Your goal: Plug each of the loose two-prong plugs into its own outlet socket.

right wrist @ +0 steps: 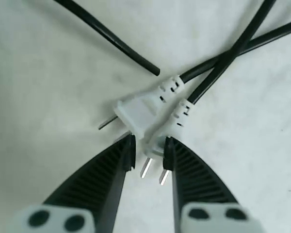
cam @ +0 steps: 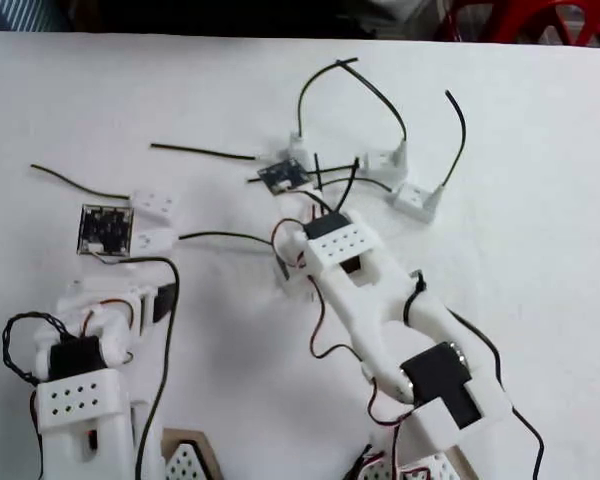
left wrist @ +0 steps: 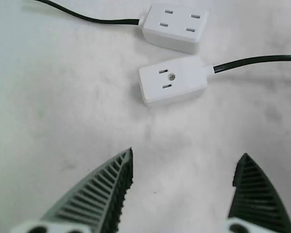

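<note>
Two white two-prong plugs lie crossed on the white table. My right gripper (right wrist: 149,141) is shut on the nearer plug (right wrist: 157,141), whose prongs stick out between the fingers. The other plug (right wrist: 136,111) lies against it, free. In the high view this gripper (cam: 288,268) is at the table's middle. My left gripper (left wrist: 186,153) is open over bare table, short of two white outlet sockets: a two-slot one (left wrist: 173,80) and a four-slot one (left wrist: 174,26) beyond it. In the high view they lie at the left (cam: 152,240) (cam: 155,205).
Two more white sockets (cam: 385,160) (cam: 415,200) with black cords lie at the back right. Small black boards sit at the left (cam: 105,230) and centre (cam: 282,177). Loose black cords (cam: 202,152) trail across the table.
</note>
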`<state>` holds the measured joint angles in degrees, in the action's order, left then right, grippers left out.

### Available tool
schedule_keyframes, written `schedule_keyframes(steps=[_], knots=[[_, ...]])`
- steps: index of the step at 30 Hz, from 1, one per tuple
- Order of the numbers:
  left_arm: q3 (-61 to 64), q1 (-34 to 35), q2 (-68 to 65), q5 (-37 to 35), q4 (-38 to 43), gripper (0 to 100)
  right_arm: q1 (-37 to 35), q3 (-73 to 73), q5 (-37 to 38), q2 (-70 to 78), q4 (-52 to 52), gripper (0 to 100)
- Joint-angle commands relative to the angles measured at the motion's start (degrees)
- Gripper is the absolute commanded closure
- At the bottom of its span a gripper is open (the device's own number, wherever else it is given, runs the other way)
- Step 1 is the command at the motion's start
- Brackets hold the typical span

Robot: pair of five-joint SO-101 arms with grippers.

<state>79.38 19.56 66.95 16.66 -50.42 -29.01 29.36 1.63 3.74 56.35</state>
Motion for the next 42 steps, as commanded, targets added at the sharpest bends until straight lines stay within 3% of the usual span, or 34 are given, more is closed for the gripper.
schedule_keyframes(steps=[1, 16, 21, 27, 30, 38, 42], knots=[[0.00, 0.66, 1.01, 0.09, 1.41, 68, 0.66, -1.23, 0.00, 3.03, 0.57, 90.0], [0.00, 0.66, 1.01, 0.09, 1.41, 68, 4.97, -6.42, 3.96, 9.63, 5.32, 90.2], [0.00, 0.66, 1.01, 0.09, 1.41, 68, 4.97, -6.51, 4.04, 9.27, 5.05, 98.5], [0.00, 0.66, 1.01, 0.09, 1.41, 68, 5.05, -6.51, 4.48, 7.52, 7.16, 98.1], [0.00, 0.66, 1.01, 0.09, 1.41, 68, 5.14, -6.24, 9.49, 2.95, 10.95, 98.1], [0.00, 0.57, 1.01, 0.09, 1.41, 68, 13.58, -6.15, 12.22, -2.86, 11.47, 98.0], [0.00, 0.48, 1.01, 0.09, 1.41, 68, 13.49, -6.15, 11.69, -2.86, 11.38, 90.9]])
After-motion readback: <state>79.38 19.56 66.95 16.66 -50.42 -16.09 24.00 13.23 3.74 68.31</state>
